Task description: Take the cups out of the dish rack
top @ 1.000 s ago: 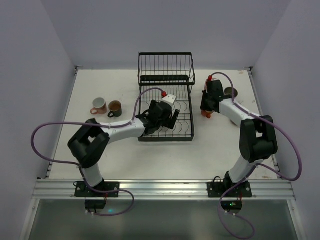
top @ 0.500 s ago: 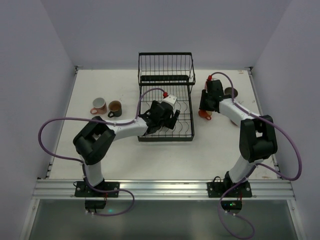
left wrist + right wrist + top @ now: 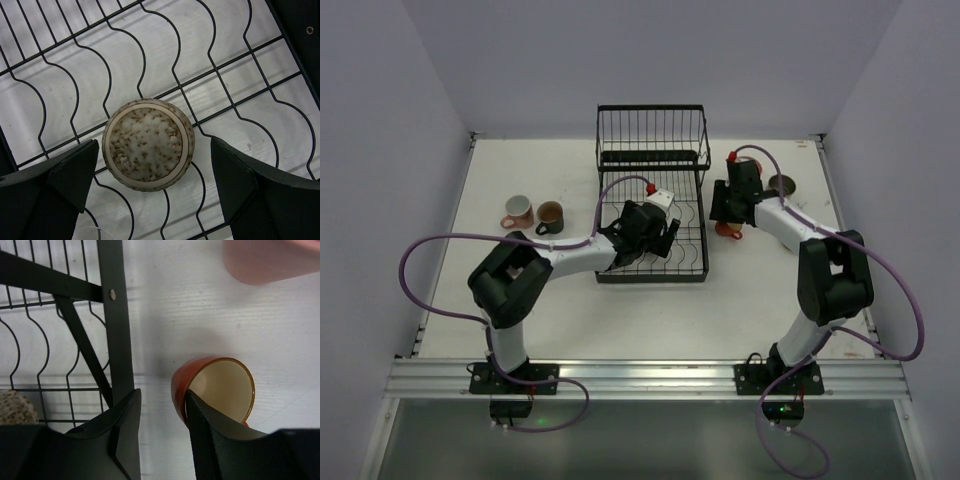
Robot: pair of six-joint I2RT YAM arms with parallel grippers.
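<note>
The black wire dish rack (image 3: 651, 150) stands at the table's middle back. A speckled beige cup (image 3: 145, 131) sits upside down on the lower tray (image 3: 235, 95). My left gripper (image 3: 155, 150) hovers open over it, one finger on each side, not touching. In the top view that left gripper (image 3: 660, 238) is above the tray. The orange-red cup (image 3: 220, 385) stands upright on the table just right of the rack (image 3: 117, 330). My right gripper (image 3: 161, 400) is open around its near wall, one finger over the cup's mouth. From above, the orange-red cup (image 3: 728, 231) peeks out under the right gripper (image 3: 724, 216).
A pink cup (image 3: 517, 211) and a brown cup (image 3: 550, 216) stand on the table's left. A dark cup (image 3: 782, 184) stands at the right rear. Another pink cup (image 3: 265, 260) lies just beyond the orange-red one. The speckled cup (image 3: 15, 407) shows through the rack wires.
My right gripper has shifted slightly left and back, toward the rack, with the orange-red cup staying on the table. The left arm's elbow swung a little; its gripper stayed over the tray.
</note>
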